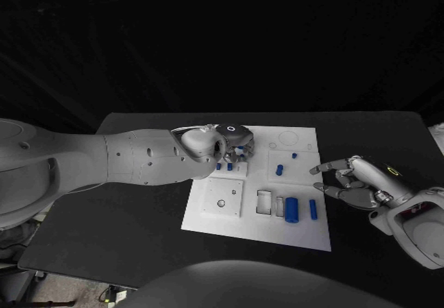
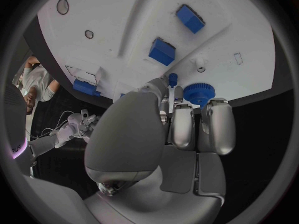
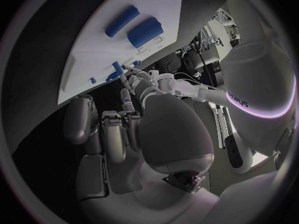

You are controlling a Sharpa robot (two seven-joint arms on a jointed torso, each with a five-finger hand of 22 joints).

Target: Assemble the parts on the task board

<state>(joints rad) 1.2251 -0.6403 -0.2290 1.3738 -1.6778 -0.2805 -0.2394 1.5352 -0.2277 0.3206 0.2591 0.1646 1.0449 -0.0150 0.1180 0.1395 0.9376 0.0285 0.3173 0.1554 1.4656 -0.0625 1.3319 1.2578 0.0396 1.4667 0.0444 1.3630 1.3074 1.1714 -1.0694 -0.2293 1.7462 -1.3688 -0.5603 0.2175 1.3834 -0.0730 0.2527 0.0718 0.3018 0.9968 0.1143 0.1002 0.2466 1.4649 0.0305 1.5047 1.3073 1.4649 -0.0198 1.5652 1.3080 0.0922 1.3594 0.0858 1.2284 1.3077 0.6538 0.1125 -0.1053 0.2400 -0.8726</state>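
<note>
The white task board (image 1: 259,221) lies mid-table. My left hand (image 1: 217,144) hangs over its far left part, fingers pointing down. In the left wrist view its fingertips (image 2: 182,109) reach the edge of a blue gear (image 2: 198,93), and the thumb tip stands beside a small blue peg (image 2: 172,78); whether either is gripped is hidden. My right hand (image 1: 356,183) hovers off the board's right edge, fingers half curled and apart, holding nothing. A thick blue cylinder (image 1: 291,209) and a thinner one (image 1: 314,209) lie near the board's front right.
Two short blue pegs (image 1: 224,166) stand just in front of the left hand. Another peg (image 1: 280,170) and a tiny one (image 1: 294,155) sit on a raised square plate. Two blue blocks (image 2: 162,51) lie in front of the gear. Black table surrounds the board.
</note>
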